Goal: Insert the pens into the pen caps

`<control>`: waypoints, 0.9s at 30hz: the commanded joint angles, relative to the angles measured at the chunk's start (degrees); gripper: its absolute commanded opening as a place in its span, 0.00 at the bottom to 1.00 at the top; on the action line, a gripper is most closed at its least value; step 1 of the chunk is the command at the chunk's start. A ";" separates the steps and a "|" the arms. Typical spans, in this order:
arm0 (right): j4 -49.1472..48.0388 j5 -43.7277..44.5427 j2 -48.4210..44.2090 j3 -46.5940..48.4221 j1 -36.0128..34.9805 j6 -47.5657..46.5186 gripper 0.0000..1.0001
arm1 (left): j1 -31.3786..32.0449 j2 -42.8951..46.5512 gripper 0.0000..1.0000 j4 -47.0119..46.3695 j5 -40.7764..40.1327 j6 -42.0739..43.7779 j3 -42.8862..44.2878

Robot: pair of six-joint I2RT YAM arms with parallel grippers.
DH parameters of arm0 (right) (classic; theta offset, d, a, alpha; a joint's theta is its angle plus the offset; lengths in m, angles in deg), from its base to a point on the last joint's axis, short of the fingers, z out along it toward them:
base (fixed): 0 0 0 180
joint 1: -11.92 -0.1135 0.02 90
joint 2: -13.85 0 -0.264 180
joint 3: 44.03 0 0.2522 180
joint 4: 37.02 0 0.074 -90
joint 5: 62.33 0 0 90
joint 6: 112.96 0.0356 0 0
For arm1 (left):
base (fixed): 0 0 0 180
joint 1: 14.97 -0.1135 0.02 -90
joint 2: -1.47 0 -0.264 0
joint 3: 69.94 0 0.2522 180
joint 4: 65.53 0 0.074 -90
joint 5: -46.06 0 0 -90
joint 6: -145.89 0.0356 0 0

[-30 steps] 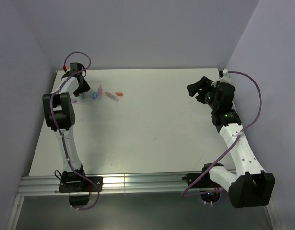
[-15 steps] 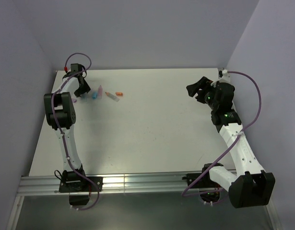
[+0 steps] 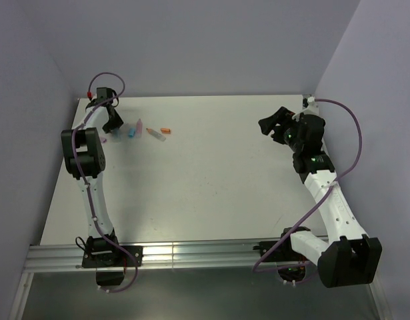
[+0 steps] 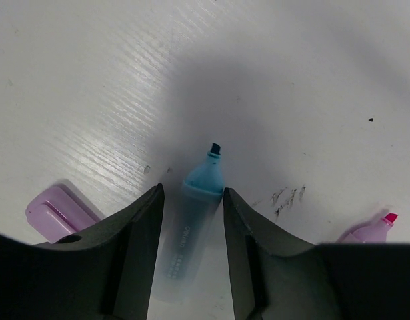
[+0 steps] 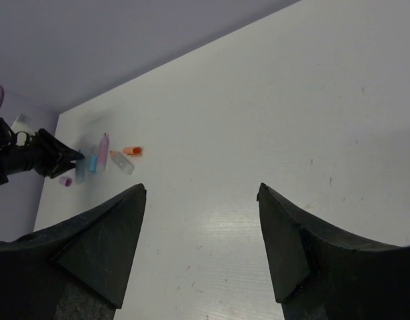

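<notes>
My left gripper [image 4: 191,197] is low over the table at the far left, open, with one jaw on each side of the light blue pen [image 4: 191,227] and only narrow gaps left. The pen lies flat, tip pointing away. A lilac pen cap [image 4: 55,212] lies left of the jaws and a pink pen [image 4: 375,230] to the right. From above, the left gripper [image 3: 113,123] stands beside the blue pen [image 3: 131,132], the pink pen [image 3: 139,125], a clear pen [image 3: 156,134] and an orange cap [image 3: 166,129]. My right gripper [image 3: 270,119] hovers open and empty at the far right.
The grey walls close in the table [image 3: 211,173] at the back and on both sides. The left arm's elbow [image 3: 81,153] stands just near of the pens. In the right wrist view, the right gripper [image 5: 201,190] faces bare white tabletop.
The left jaws have narrowed around the blue pen. The right gripper has barely moved.
</notes>
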 commanded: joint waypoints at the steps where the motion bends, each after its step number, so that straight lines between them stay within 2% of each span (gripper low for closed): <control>1: 0.15 -0.58 0.31 2.70 0.42 -0.95 0.75 | -0.54 -1.07 0.46 -0.07 0.20 1.11 1.86; 8: 0.50 -0.93 0.75 3.05 0.42 -0.95 0.75 | -0.54 -0.90 0.34 -0.59 2.13 0.85 0.54; 11: 0.33 -1.89 0.75 2.79 0.42 -1.03 0.75 | -0.54 -0.11 0.19 -0.94 2.75 0.67 -0.51; 12: 0.07 -3.03 0.83 2.79 0.42 -1.04 0.75 | -0.54 0.33 0.09 -1.12 3.01 0.41 -1.12; 14: -0.02 -4.44 1.45 2.96 0.42 -1.12 0.75 | -0.54 1.04 0.00 -1.30 3.97 0.06 -1.65; 22: -3.54 -15.68 4.35 3.05 -0.37 -0.77 0.71 | -0.02 9.64 0.00 -1.65 5.30 -1.09 -5.34; 25: -3.71 -16.40 5.93 3.57 -2.39 -0.77 0.69 | 0.42 13.68 0.00 -1.21 6.09 -1.79 -7.28; 27: -3.72 -16.57 6.63 3.93 -3.53 -0.60 0.63 | 0.86 16.14 0.00 -1.47 6.27 -1.88 -9.47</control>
